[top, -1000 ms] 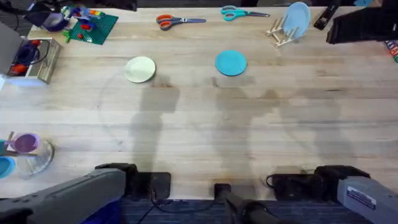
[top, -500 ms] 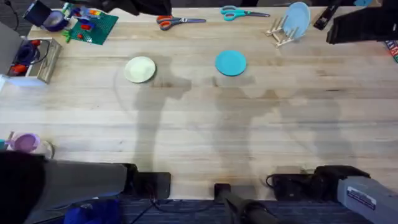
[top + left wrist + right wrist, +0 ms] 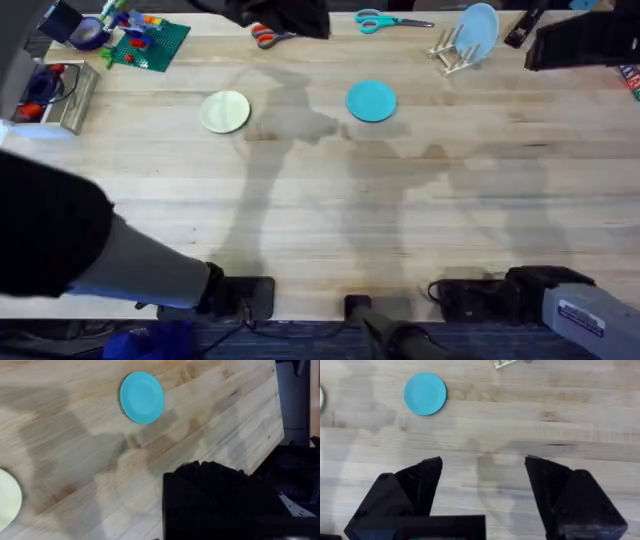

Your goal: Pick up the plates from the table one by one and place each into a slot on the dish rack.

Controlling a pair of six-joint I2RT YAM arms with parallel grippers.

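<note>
Left arm reaching out, two plates to go

While the right gripper (image 3: 482, 505) sits high at the far right w/ jaws wide open, the left arm has swung up close under the overhead cam since a sec ago, now a big dark blur; can't tell its gripper state. Teal plate (image 3: 371, 101) and cream plate (image 3: 226, 111) lie flat on the table (image 3: 400, 210), well apart. One light-blue plate (image 3: 478, 32) already stands in the dish rack (image 3: 450, 52) at the far right. Looks like the left arm is moving right along the far edge, past the cream plate
</note>
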